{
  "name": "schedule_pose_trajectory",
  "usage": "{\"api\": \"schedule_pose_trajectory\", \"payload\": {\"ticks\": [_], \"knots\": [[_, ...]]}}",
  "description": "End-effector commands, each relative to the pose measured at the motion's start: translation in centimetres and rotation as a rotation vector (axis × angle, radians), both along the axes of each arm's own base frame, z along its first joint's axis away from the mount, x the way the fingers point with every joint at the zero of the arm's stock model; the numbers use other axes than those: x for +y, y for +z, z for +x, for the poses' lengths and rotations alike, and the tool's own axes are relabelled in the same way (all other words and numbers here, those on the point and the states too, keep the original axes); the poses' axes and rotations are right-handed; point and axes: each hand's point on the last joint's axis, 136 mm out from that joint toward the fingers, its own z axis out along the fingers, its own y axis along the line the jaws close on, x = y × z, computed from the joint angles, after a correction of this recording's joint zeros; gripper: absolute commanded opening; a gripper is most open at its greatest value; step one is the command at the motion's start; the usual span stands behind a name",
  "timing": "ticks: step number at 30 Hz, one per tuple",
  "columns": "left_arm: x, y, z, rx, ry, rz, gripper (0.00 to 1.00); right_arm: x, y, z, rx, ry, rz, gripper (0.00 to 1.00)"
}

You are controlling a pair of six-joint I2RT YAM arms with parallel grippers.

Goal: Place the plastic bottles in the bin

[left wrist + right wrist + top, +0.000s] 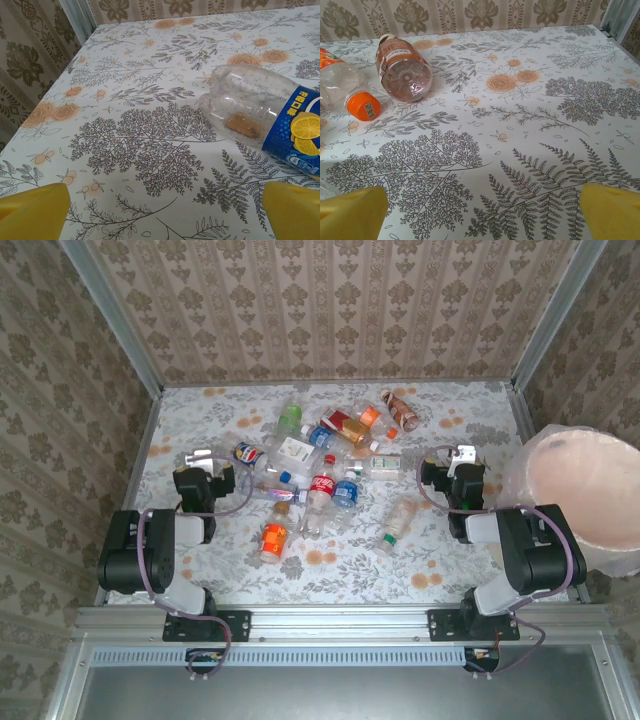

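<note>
Left gripper wide open, empty, right gripper likewise

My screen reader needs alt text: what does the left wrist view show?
A clear plastic bottle with a blue lemon label lies on its side on the floral table, base pointing left, beyond the open left gripper, whose yellow fingertips sit in the bottom corners.

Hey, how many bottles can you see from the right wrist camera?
2. A pinkish bottle lies upper left, base toward the camera; an orange-capped clear bottle lies left of it, cut by the frame edge. A clear sliver at lower left may be a third.
</note>
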Motion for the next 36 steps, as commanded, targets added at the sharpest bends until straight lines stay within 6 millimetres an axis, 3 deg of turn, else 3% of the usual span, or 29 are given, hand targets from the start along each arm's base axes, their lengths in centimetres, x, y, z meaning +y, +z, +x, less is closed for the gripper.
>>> {"api": "schedule_pose_trajectory", "payload": {"ticks": [1,29,32,36], "knots": [[0.0,0.8,0.4,-0.028,-0.003,-0.009,1.0,-0.3,0.7,0.2,-0.03,-0.012,-0.022,1.0],[0.0,0.9,0.4,-0.031,-0.004,-0.008,1.0,-0.3,0.8,0.2,-0.03,-0.006,-0.015,1.0],[0.3,1.3,0.2,-0.036,0.019,-0.01,1.0,0.1,0.9,0.3,-0.032,0.018,-0.016,1.0],[0.5,3.3,-0.3,-0.024,0.023,-0.008,1.0,0.7,2.3,0.4,-0.005,0.051,-0.021,1.0]]}}
